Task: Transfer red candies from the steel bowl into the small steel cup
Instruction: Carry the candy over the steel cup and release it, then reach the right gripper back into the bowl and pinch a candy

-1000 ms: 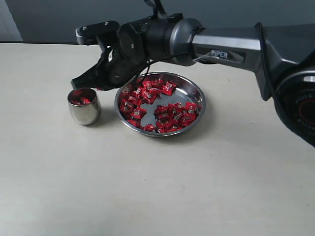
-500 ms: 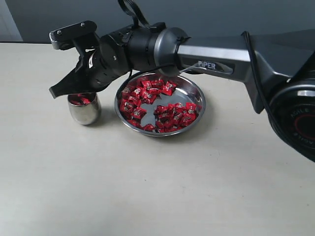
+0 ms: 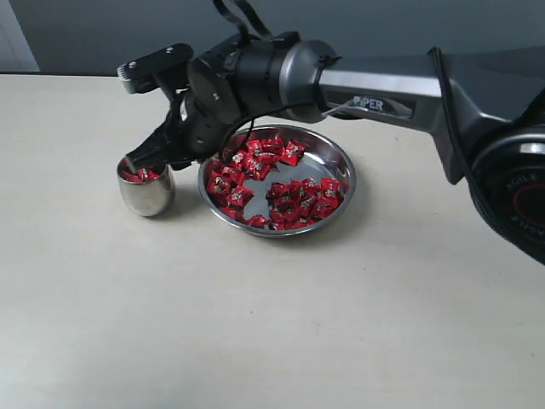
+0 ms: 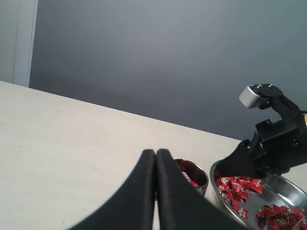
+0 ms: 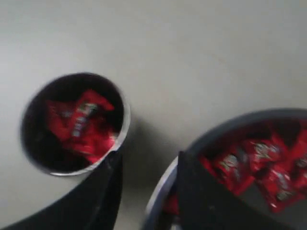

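The steel bowl [image 3: 339, 162] holds many red candies [image 3: 298, 200] in the middle of the table. Left of it stands the small steel cup [image 3: 146, 196] with a few red candies [image 5: 81, 124] inside. My right gripper [image 3: 140, 162] reaches across and hangs just above the cup's rim on the bowl side. In the right wrist view, the right gripper [image 5: 148, 160] is open and empty, one finger over the cup [image 5: 123, 115] and one over the bowl [image 5: 230, 122]. My left gripper [image 4: 155, 152] is shut and empty, and sits short of the cup [image 4: 199, 177].
The right arm's silver link [image 3: 383, 89] stretches over the bowl from the right. Bare beige tabletop [image 3: 255, 324] lies in front of the cup and bowl, and a dark grey wall [image 3: 383, 25] runs behind the table.
The right gripper swung left over the cup, then came back and lower to the cup's rim. Its jaws went from shut to open.
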Controlling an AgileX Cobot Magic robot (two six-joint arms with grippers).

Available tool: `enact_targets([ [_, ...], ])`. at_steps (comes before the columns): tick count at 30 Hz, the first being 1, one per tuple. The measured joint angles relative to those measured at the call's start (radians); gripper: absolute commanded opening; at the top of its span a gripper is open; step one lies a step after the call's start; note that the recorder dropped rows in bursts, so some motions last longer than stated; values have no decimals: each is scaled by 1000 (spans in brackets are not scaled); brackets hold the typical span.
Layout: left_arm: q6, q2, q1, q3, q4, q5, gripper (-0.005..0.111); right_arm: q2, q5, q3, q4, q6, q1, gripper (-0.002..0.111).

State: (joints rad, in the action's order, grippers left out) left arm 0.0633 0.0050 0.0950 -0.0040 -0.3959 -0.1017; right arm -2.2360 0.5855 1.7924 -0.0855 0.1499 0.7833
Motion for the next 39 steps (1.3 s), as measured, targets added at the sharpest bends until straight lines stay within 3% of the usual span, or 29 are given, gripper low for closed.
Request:
enact_targets([
  [9,0,0,0,0,0,0,0,-5,90,0,-31,45,-141,44],
  [12,0,0,0,0,0,0,0,-28,93,0,-31,38,-149,48],
  [32,0,0,0,0,0,0,0,-140,11,-2,-31,32,-149,47],
  [35,0,0,0,0,0,0,0,-153,6,-2,-33,32,-149,33],
  [38,0,0,0,0,0,0,0,-155,-3,0,-31,34,-149,2],
  [39,0,0,0,0,0,0,0,-155,-3,0,-31,34,-149,-1],
])
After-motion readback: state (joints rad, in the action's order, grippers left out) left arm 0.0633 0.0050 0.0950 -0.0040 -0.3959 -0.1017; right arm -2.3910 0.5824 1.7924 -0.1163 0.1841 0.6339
